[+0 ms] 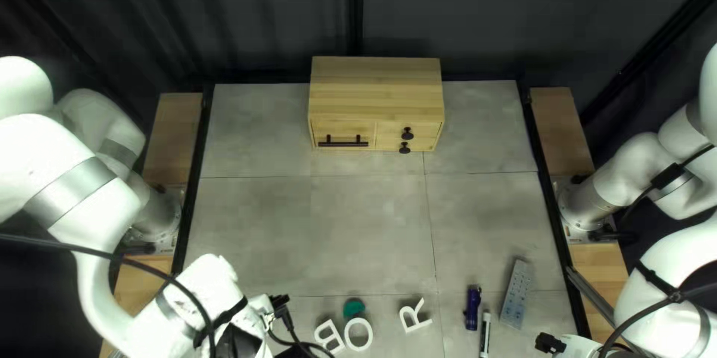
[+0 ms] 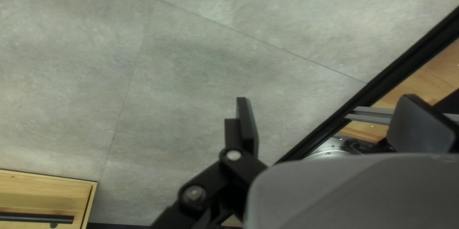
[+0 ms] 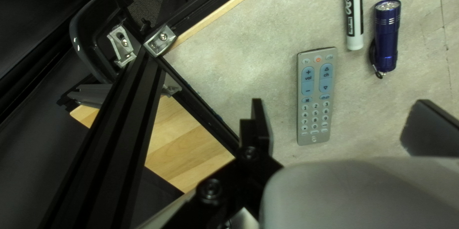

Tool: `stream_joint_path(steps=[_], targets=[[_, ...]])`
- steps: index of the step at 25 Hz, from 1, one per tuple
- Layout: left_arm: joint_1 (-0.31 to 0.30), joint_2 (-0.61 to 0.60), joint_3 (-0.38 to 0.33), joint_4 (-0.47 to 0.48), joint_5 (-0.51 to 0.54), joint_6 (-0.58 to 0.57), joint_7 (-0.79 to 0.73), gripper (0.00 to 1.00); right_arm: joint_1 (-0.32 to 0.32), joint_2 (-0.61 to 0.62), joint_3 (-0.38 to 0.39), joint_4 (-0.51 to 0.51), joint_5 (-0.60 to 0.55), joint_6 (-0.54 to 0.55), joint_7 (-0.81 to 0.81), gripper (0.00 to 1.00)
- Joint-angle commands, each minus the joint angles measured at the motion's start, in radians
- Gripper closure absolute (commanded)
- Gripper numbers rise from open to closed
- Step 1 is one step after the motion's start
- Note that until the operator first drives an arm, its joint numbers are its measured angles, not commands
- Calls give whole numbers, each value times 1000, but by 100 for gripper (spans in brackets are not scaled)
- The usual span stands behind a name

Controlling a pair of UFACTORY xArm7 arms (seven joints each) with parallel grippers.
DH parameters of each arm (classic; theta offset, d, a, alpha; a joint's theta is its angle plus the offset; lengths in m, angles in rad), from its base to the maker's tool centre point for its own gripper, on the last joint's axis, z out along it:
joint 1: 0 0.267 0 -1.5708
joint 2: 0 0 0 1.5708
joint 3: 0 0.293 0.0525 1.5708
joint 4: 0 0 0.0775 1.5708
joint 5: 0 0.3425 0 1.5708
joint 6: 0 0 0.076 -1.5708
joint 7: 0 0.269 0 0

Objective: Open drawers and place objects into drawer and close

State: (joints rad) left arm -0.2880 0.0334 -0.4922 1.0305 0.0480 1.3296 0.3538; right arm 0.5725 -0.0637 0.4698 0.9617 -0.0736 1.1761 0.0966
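- The left gripper (image 2: 326, 112) and right gripper (image 3: 339, 112) stand open.
- The bar handle (image 1: 343, 144) runs along the cabinet's front, nearer the left gripper.

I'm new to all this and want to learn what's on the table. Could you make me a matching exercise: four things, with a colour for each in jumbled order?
1. wooden cabinet
2. flashlight
3. remote control
4. marker

A. mostly white
B. gray and pale blue
C. pale yellow-brown
D. mostly dark blue

Pairs: 1-C, 2-D, 3-B, 4-A
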Motion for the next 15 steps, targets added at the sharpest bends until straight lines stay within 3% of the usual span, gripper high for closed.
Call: stream_joint_path(steps=[1,15], targets=[[0,0,0,0,0,0,0,0,0,0,0,0,0,0,0,0],[-1,-4,-2,-6,-18,-8,-8,0,0,0,0,0,0,0,0,0]])
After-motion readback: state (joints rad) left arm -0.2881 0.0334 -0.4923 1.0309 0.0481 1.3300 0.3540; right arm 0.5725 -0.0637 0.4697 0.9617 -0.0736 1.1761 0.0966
